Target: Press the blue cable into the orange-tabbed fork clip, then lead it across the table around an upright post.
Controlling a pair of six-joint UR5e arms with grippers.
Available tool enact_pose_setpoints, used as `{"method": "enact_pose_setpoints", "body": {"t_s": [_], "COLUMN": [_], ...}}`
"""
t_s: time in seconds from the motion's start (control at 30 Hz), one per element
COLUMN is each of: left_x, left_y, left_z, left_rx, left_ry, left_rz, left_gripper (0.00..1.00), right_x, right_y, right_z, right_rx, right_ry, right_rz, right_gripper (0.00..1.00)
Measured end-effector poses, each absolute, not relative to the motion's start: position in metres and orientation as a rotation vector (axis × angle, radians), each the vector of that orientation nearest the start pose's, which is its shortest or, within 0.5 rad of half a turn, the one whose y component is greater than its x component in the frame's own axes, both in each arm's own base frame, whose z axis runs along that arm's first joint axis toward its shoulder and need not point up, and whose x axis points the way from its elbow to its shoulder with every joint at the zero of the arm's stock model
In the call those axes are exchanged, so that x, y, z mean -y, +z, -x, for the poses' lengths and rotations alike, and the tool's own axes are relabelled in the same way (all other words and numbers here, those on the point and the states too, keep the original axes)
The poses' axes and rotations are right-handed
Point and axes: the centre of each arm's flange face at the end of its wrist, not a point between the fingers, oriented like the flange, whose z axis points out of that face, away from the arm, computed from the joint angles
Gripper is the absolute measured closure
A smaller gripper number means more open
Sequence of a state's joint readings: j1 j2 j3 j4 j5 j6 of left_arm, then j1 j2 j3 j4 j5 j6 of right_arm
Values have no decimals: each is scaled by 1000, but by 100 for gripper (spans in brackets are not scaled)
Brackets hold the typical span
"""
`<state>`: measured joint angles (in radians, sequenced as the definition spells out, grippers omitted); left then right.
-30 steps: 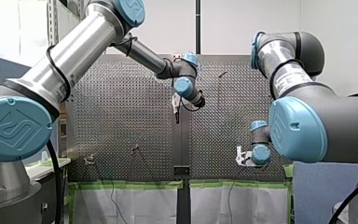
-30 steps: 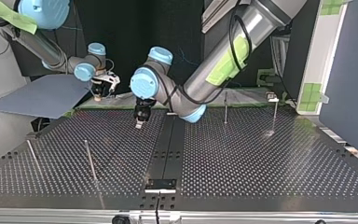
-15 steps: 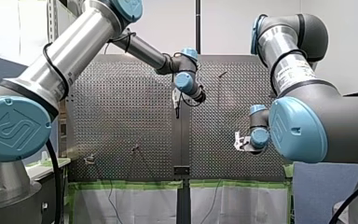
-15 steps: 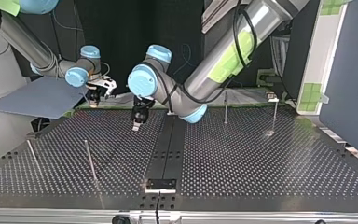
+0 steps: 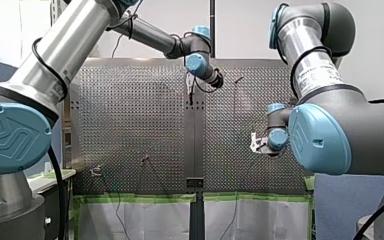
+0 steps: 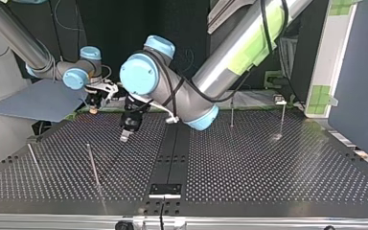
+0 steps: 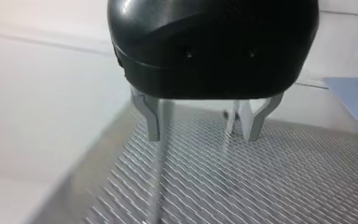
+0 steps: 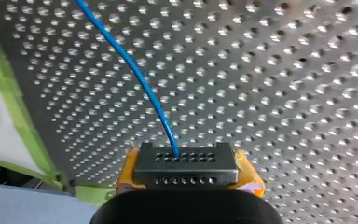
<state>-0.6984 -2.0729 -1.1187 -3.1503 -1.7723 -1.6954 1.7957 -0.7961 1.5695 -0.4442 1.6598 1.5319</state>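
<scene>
Grey perforated table (image 6: 268,163), green tape (image 5: 130,198) along one edge, dark backdrop beyond. Four thin posts (image 6: 231,111) seem to stand on it, two each side. My right gripper (image 8: 186,161), yellow-padded, pinches the blue cable (image 8: 140,79) above the holes. My left gripper (image 7: 205,123) hangs with its metal fingers (image 7: 151,116) spread.

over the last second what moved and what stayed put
My left hand swung out over the table, toward the top view's camera and its left. My right hand, holding the blue cable, shifted toward that view's left. No grasp or release shows. The upright posts stayed where they were.
</scene>
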Motion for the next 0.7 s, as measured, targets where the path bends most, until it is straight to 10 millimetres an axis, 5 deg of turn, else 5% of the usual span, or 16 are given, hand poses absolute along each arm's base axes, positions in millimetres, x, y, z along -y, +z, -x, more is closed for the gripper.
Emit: {"method": "enact_pose_setpoints", "body": {"t_s": [0.27, 0.7], "left_x": [529, 544], "left_y": [464, 444], "left_z": [-439, -457], "left_rx": [-1581, -1672], "left_ry": [-496, -465], "left_rz": [-327, -330], "left_gripper": [7, 7], "right_x": [589, 586], "right_y": [41, 37], "right_z": [-264, -270], "right_rx": [1320, 1312], "right_ry": [1031, 1037], "right_rz": [-1621, -1631], "right_gripper": [100, 100]}}
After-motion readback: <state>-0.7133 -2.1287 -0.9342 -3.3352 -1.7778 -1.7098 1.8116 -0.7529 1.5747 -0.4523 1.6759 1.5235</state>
